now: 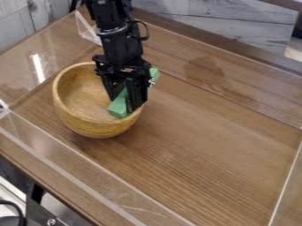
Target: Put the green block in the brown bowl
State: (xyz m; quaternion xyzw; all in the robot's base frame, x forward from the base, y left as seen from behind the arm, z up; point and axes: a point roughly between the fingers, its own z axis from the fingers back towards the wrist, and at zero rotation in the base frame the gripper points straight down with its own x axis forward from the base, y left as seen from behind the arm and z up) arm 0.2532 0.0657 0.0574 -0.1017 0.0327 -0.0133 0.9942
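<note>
The brown bowl (78, 108) is a round, thick-walled wooden bowl sitting left of centre on the wooden table. My black gripper (127, 99) points down over the bowl's right rim and is shut on the green block (122, 107). The block is a small bright green bar held crosswise, slanting through the fingers from lower left to upper right, its lower end just inside the bowl's right wall. Another bit of green shows beside the fingers at the upper right.
A clear plastic wall (35, 141) borders the table (213, 132) at the left and front. A faint round stain (213, 69) marks the wood behind the bowl. Open wood lies to the right of the bowl.
</note>
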